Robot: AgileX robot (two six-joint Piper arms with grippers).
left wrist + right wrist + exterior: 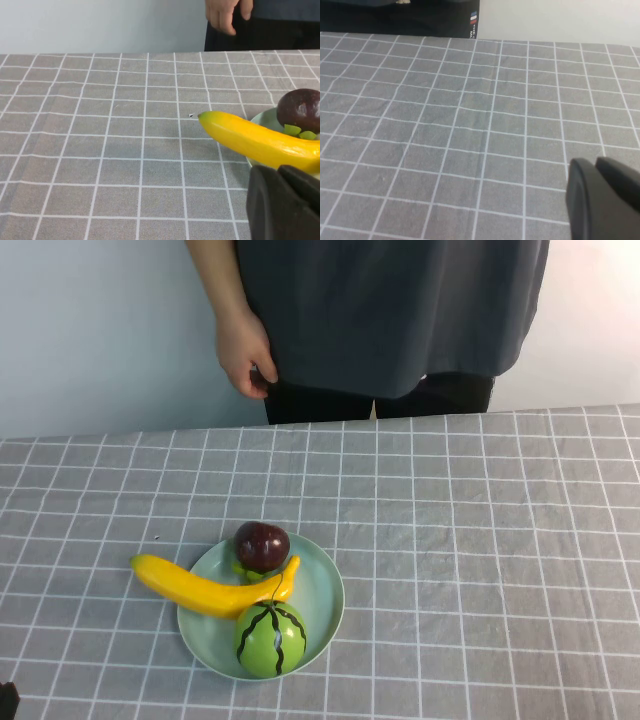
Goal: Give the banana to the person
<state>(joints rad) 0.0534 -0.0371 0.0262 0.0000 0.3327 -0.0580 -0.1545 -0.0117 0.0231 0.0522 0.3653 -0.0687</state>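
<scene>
The banana (205, 591) lies across the left rim of the pale green plate (325, 595), its blunt end over the cloth and its stem end between a dark plum and the watermelon toy. The person (390, 310) stands at the table's far edge, hand (245, 355) hanging at their side. My left gripper (277, 172) is shut and empty, well above the cloth short of the banana (250, 142); only a dark bit of it shows in the high view (6, 700). My right gripper (595, 165) is shut and empty over bare cloth.
A dark plum (262, 545) and a green striped watermelon toy (271, 638) sit on the plate beside the banana. The grey checked tablecloth (480, 540) covers the table. The person's hand also shows in the left wrist view (227, 12).
</scene>
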